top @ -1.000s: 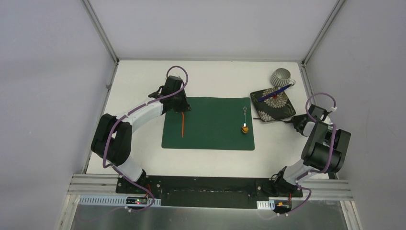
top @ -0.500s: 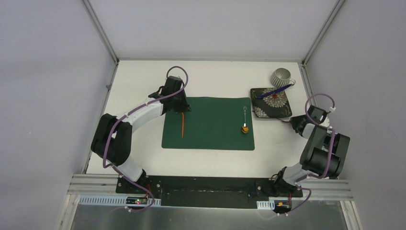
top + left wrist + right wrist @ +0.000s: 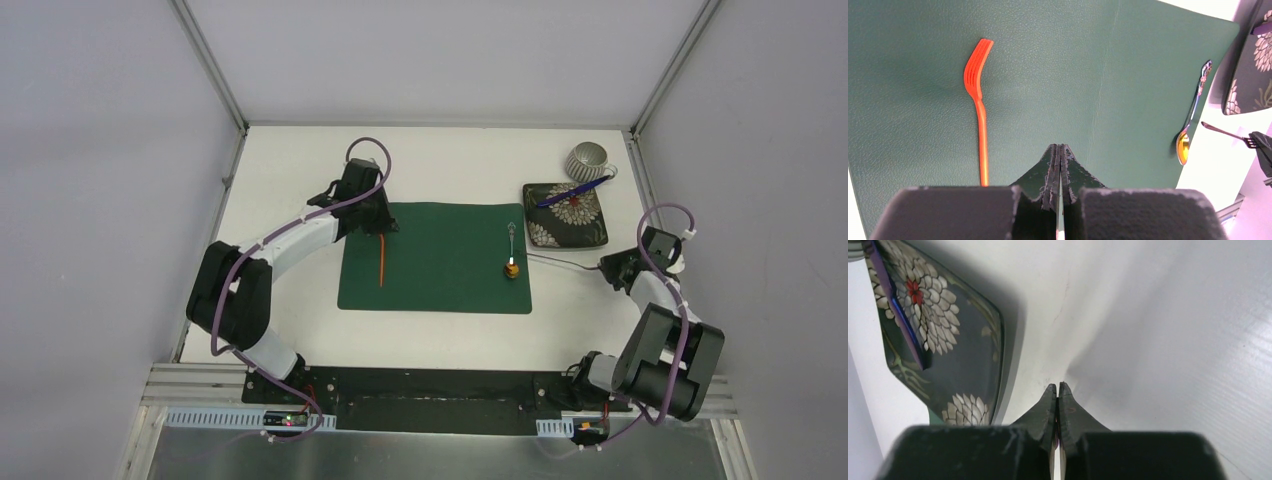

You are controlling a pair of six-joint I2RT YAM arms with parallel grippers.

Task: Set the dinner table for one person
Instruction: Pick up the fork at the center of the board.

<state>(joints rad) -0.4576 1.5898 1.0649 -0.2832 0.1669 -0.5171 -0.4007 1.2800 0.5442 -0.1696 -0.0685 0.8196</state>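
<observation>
The white dinner table (image 3: 290,180) carries a dark green placemat (image 3: 440,275). An orange fork (image 3: 382,260) lies on the mat's left part and a metal spoon (image 3: 512,248) with a gold bowl on its right part. My left gripper (image 3: 379,228) is shut and empty at the mat's far left corner, just beyond the fork (image 3: 979,100). My right gripper (image 3: 606,267) is shut at the end of a thin dark utensil (image 3: 562,262) that lies in front of the floral plate (image 3: 567,218). The utensil does not show in the right wrist view, where the shut gripper (image 3: 1057,385) stands beside the plate (image 3: 948,340).
A grey ribbed cup (image 3: 587,160) stands behind the plate at the back right. A blue-purple utensil (image 3: 572,192) lies across the plate toward the cup. Aluminium posts and white walls close in the table, with the right wall close to my right arm.
My right gripper has drawn back toward the near edge. The plate went from skewed to square. More of the thin dark utensil now shows in front of it. The left arm has stayed still.
</observation>
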